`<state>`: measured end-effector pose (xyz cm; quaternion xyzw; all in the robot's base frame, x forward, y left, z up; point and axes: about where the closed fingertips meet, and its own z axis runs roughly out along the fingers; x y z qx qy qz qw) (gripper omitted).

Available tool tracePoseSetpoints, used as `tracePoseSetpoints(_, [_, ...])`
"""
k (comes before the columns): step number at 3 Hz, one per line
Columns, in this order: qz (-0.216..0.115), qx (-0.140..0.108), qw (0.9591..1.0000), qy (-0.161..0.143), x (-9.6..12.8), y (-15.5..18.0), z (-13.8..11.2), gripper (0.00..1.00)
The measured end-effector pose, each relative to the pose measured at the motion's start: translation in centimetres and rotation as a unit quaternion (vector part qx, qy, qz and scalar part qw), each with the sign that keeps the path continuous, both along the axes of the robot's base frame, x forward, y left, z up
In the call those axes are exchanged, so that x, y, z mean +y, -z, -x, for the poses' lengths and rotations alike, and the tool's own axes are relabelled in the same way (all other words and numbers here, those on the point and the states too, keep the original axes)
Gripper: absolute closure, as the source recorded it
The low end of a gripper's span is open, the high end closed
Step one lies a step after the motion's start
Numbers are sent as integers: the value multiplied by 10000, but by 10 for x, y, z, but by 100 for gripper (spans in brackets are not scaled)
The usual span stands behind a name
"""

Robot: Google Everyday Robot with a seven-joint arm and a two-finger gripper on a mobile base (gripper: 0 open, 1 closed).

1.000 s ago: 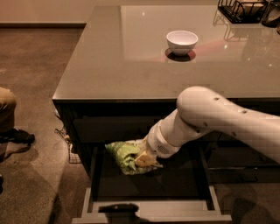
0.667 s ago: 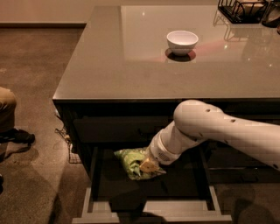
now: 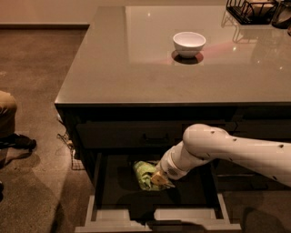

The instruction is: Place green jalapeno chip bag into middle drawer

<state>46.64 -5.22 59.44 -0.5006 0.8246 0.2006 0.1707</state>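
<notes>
The green jalapeno chip bag point(image 3: 144, 174) is a crinkly light-green bag low inside the open middle drawer point(image 3: 93, 200), over its dark floor near the middle. My gripper point(image 3: 160, 179) reaches down into the drawer from the right on a white arm and sits right against the bag's right side. The gripper's fingers show against the bag and hide part of it. I cannot tell whether the bag rests on the drawer floor.
A white bowl point(image 3: 189, 43) stands on the grey countertop point(image 3: 113, 68) above the drawers. A black wire rack point(image 3: 252, 10) is at the back right corner. A person's leg and shoe point(image 3: 13, 136) are on the floor at the left.
My arm has lowered and moved deeper into the drawer, carrying the green bag down toward the drawer floor and slightly right.
</notes>
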Motion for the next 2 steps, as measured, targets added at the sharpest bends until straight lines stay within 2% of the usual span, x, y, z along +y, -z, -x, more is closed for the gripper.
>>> tracePoseSetpoints(1, [-191,-43,9995,255,-3,28,-7,63])
tracePoseSetpoints(2, [-297,-56,9990,331,-4,42,-11,40])
